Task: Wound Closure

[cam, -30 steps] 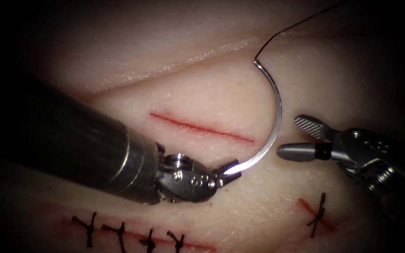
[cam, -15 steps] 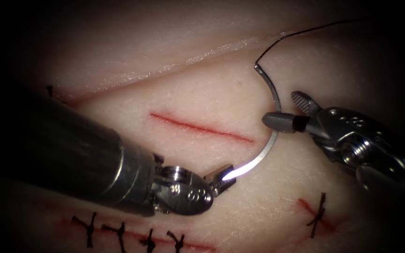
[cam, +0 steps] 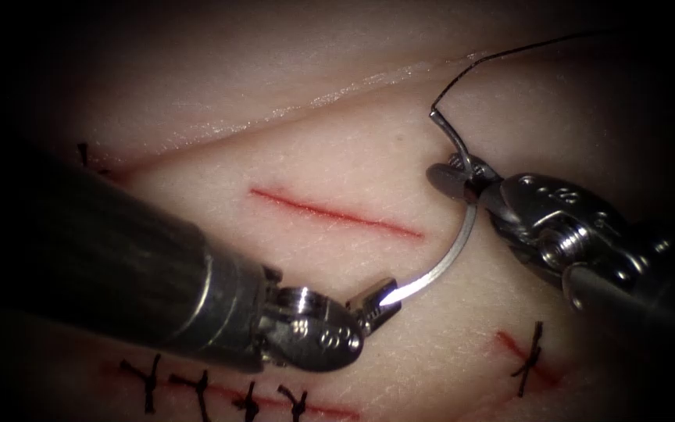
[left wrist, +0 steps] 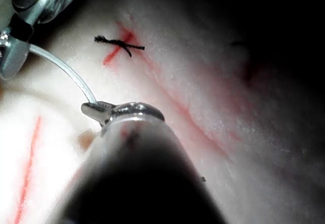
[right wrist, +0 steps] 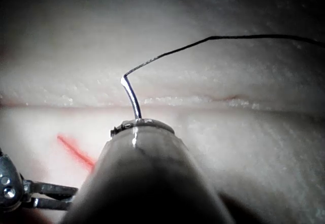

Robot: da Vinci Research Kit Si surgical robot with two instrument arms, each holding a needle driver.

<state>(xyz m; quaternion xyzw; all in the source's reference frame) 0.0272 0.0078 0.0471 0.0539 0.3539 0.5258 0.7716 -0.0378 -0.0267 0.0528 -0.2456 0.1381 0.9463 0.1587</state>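
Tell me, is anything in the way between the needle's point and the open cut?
Nothing visible. The left tool holds the needle at its point; the right tool holds it near the thread end, above the tissue, beside the cut.

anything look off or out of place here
Nothing stands out. The needle hangs clear of the tissue, right of the open cut, held at both ends: the left tool near its tip, the right tool near the thread end. Nearby stitches sit tidy.

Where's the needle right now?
In the endoscope view the needle hangs above the tissue, right of the open cut, held by the left tool near its tip and the right tool near its thread end.
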